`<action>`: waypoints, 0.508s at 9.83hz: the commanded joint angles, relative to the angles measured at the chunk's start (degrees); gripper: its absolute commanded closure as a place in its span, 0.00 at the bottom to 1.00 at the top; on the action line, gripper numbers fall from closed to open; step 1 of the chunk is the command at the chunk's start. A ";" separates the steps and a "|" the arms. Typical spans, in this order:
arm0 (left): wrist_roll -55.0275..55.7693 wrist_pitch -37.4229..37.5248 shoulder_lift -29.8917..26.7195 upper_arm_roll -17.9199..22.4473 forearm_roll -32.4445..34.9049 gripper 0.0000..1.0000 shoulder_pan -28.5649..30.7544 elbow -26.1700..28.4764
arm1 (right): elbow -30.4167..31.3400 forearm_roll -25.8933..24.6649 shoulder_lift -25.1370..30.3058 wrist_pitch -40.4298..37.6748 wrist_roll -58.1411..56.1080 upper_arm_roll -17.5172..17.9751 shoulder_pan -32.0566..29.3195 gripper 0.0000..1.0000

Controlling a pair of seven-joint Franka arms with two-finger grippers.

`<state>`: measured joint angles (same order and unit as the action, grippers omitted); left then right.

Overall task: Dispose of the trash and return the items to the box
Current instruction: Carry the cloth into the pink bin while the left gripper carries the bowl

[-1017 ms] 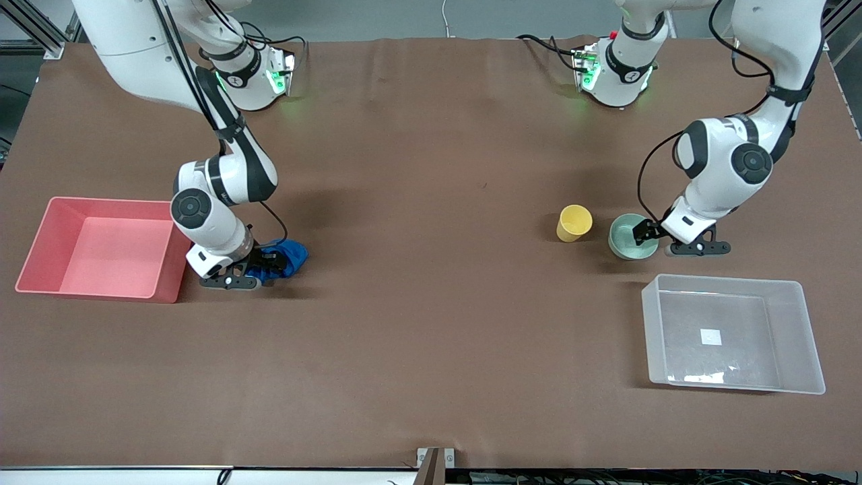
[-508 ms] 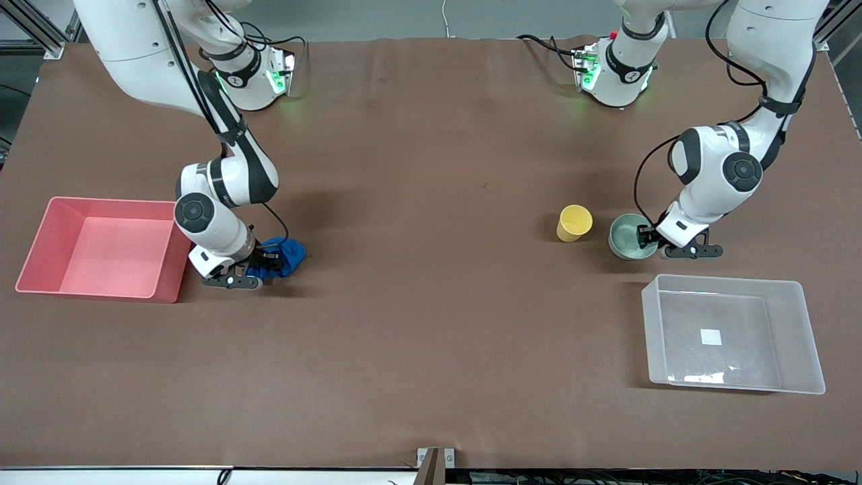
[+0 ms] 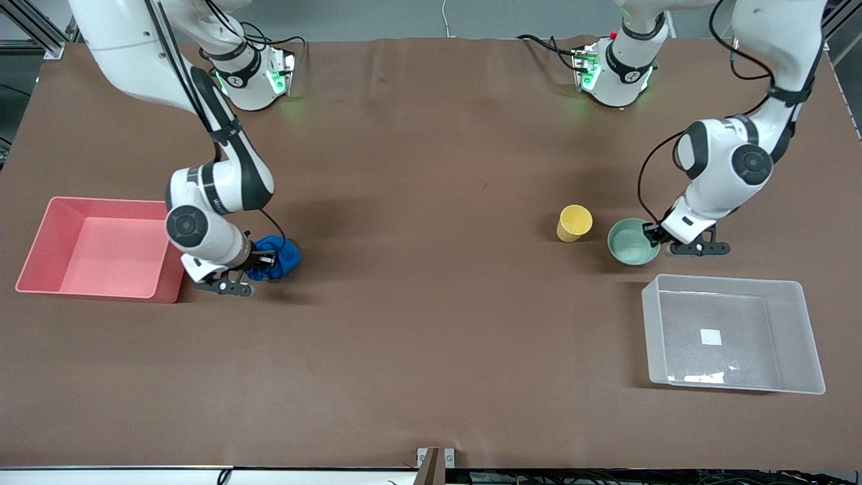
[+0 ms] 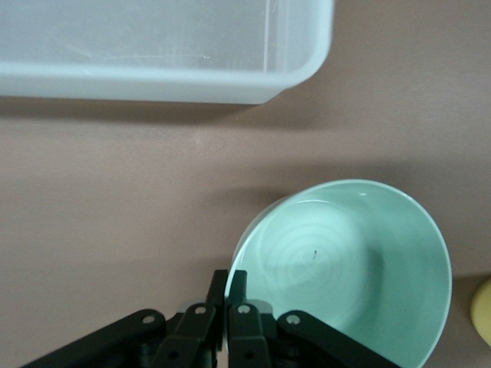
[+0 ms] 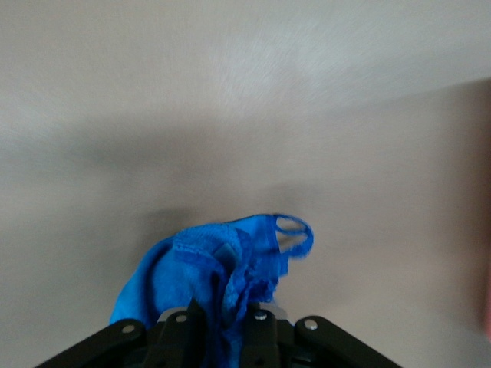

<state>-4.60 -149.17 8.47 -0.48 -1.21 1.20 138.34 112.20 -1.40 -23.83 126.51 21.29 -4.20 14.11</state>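
Blue, soft and wrinkled, the trash [image 3: 275,259] is now pinched in the right end effector [image 3: 250,267], whose fingers are closed into the wad; in the right wrist view a thin loop of the material [image 5: 291,227] hangs out to one side. Compared with a second ago, the right arm has turned slightly in place and the wad has bunched up with it, apparently lifting off the tabletop [image 3: 431,323]. That suggests the trash grasp is done and the carry to the pink bin, just beside it, is starting.

At the left arm's end, the left end effector [image 3: 654,234] has closed on the rim of the bowl [image 3: 632,242]; the left wrist view shows the two fingers [image 4: 238,287] nipping the thin wall. The bowl sits slightly nearer the front camera than it did a second ago, but the arm has yet to carry it toward the box [image 3: 808,337], which lies just beside it, nearer the camera.

The bowl is mint-green, smooth, shallow and round, with faint rings on its floor. The cup [image 3: 574,222] is yellow plastic, standing untouched beside the bowl. The box is translucent and rigid with rounded corners and a white label [image 3: 711,336] on its bottom; nothing is in it yet, nor in the pink bin.
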 commanded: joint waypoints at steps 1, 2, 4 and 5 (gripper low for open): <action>-1.90 10.78 -5.74 0.13 -0.72 1.00 0.12 -4.61 | -6.27 -0.09 7.89 -11.77 -3.15 0.07 -5.29 0.99; -2.34 13.97 -4.62 0.39 -0.72 1.00 0.21 -9.61 | -8.64 -0.09 10.01 -15.11 -10.49 -0.02 -9.24 0.99; -4.18 14.53 3.43 2.84 -1.07 1.00 0.03 -20.94 | -12.17 -0.18 11.17 -19.88 -26.49 -0.11 -18.98 0.99; -4.45 14.61 9.14 3.29 -1.07 1.00 0.12 -27.88 | -11.83 -0.79 10.83 -19.55 -33.96 -0.11 -23.82 0.99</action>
<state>-7.41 -135.06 6.16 2.09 -1.26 1.34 120.38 100.12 -1.66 -12.03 106.85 -5.10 -5.42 -4.08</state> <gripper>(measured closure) 0.960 0.802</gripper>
